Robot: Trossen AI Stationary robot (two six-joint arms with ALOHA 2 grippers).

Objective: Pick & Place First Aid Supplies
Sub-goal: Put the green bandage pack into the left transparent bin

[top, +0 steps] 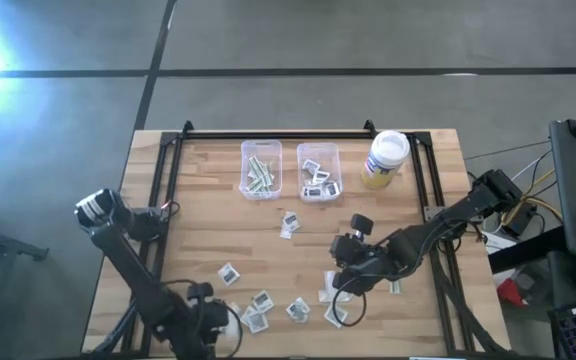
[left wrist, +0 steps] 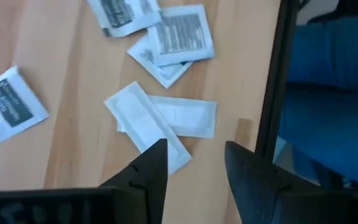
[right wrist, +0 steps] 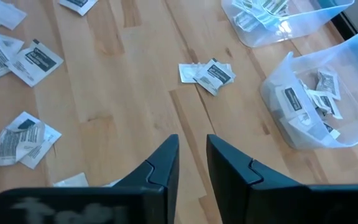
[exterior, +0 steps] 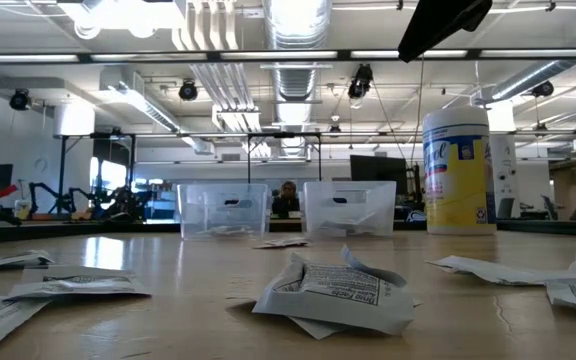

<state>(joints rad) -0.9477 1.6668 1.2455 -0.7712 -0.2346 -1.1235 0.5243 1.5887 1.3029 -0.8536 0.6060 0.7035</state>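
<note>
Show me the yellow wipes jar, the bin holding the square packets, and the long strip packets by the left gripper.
Jar (top: 386, 150), high view, white lid.
Bin (right wrist: 347, 140), right wrist view, near wall.
Strip packets (left wrist: 143, 121), left wrist view, upper strip's middle.

White, dark-printed packets (left wrist: 180, 35); pale wood table (top: 198, 230); yellow, white-lidded jar (top: 384, 160).

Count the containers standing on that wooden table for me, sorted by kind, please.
Clear plastic bins: 2, the left bin and the right bin
White-lidded yellow jar: 1
Total: 3
</note>
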